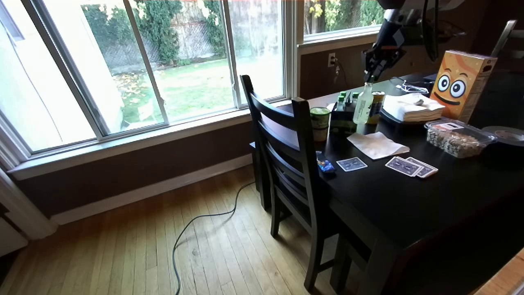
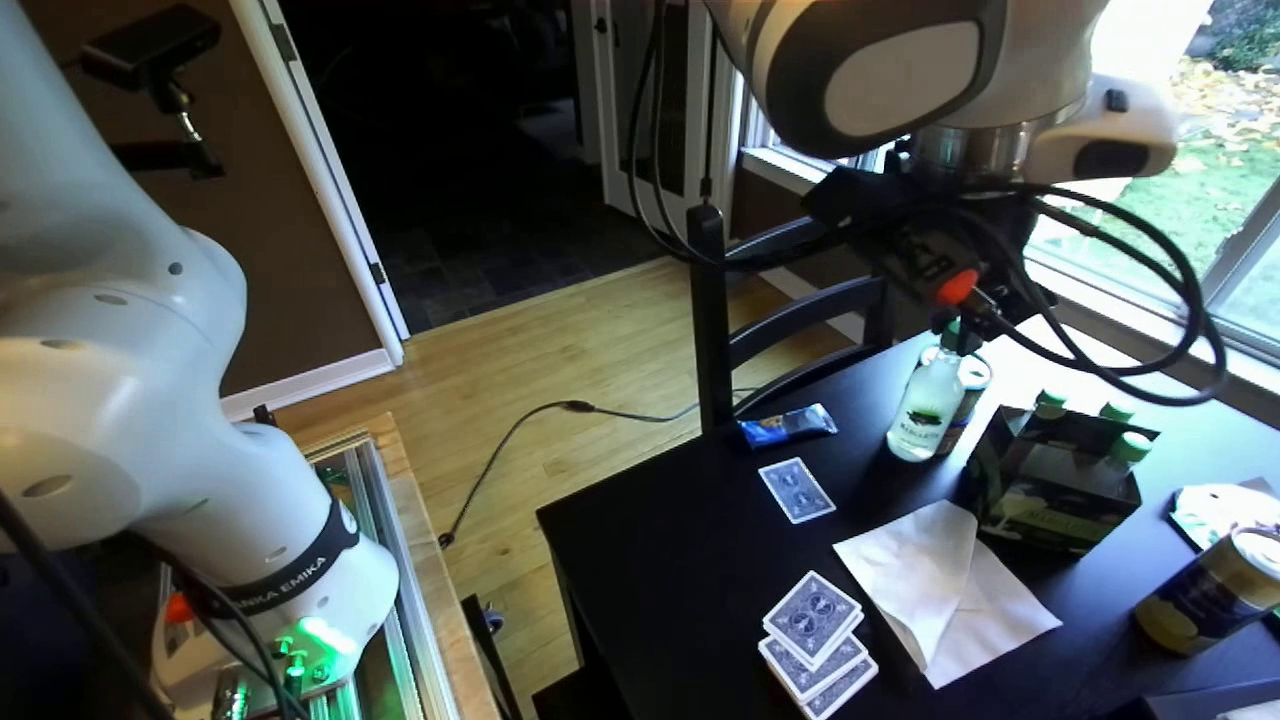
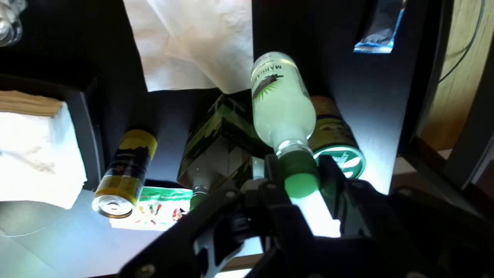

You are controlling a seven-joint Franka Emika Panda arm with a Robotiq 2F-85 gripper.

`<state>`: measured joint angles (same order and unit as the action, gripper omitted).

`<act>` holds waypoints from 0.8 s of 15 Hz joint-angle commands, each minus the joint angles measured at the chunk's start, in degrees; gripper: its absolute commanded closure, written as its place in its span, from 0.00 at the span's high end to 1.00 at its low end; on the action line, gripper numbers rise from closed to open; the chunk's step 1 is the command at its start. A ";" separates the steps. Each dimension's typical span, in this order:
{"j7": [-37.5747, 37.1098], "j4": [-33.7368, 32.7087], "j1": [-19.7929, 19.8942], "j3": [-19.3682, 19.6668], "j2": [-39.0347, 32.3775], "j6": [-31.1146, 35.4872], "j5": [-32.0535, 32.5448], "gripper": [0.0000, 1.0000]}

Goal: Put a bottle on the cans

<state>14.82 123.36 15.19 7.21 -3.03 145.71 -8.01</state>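
1. Desk (image 2: 680,540), black, flat-topped; black slat-backed wooden chair (image 1: 303,131) at one edge, white-framed window (image 1: 231,53) beyond the adjoining edge.
2. Bottle (image 3: 283,106), slim-necked, pale whitish-clear, labelled, green-capped; roughly upright above the desk, in from the chair-side edge, base apparently raised off the top.
3. Gripper (image 3: 299,170), black, two-fingered; clenched on the bottle's green cap, one finger to each side.
4. Carrier (image 2: 1055,515), dark printed cardboard, small green-capped bottles (image 2: 1133,447) standing in it; beside the bottle in the wrist view; well in from the chair-side edge.
5. Can (image 3: 125,173), yellow metal cylinder with dark band; upright, apart from the carrier, farther from the chair-side edge.
6. Canister (image 1: 319,127), cylindrical, green-lidded; upright, near the chair-side edge, toward the corner shared with the window-side edge.
7. Packet (image 3: 154,218), flat, white with green band; just beside the can, on its window side.
8. Napkin (image 2: 945,585), folded white paper; just beside the carrier, on the side away from the window.
9. Wrapper (image 2: 790,425), shiny blue, oblong; just inside the chair-side edge.
10. Playing card (image 2: 796,490), blue-backed, rectangular; just in from the wrapper. Small pile of matching cards (image 2: 815,640), farther in from the same edge.
11. Box (image 1: 458,88), orange upright cardboard with cartoon face; farther from the chair-side edge than the can.
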 commanded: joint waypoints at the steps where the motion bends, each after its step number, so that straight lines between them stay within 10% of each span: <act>1: 4.22 3.63 -3.02 -0.65 1.52 2.66 -4.97 0.07; 12: -0.07 -5.45 -5.16 0.36 -0.36 -4.89 -0.67 0.07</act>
<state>16.90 122.91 10.01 6.68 -2.58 145.64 -10.37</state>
